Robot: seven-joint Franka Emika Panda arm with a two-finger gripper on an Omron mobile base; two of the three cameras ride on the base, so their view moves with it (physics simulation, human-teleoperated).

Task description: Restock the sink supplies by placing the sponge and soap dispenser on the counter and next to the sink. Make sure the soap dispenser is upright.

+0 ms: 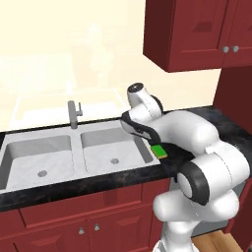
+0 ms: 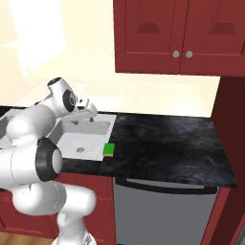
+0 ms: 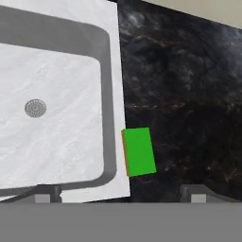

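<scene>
sponge (image 3: 139, 152) lies flat on the counter (image 3: 189, 94), green face up, a thin orange-brown layer showing along the side that faces the sink (image 3: 56, 123). that side sits right at the sink's right rim, touching or just overlapping it; i cannot tell which. in the right base view the sponge (image 2: 109, 150) is near the front edge of the counter (image 2: 167, 143), at the front right corner of the sink (image 2: 88, 134). in the left base view the sponge (image 1: 159, 151) is just clear of the arm, beside the right basin of the sink (image 1: 74, 152).

gripper (image 3: 120, 194): two dark finger tips (image 3: 45, 194) at the bottom of the hand view, standing wide apart, nothing between them. one tip is over the sink's front rim, the other over the black stone. the sponge is between them in the picture but farther along, apart from both tips. the hand looks down on the right basin, round drain (image 3: 35, 108) in sight.

counter: black, grey-veined stone, over red cabinets (image 1: 74, 221). the stretch right of the sink reaches to a red side panel. red wall cabinets (image 2: 177, 36) hang above it. a grey front panel (image 2: 162, 210) sits under the counter to the right of the sink.

sink: pale, two basins, a drain in each. grey tap (image 1: 74, 114) at the back, between the basins.
</scene>
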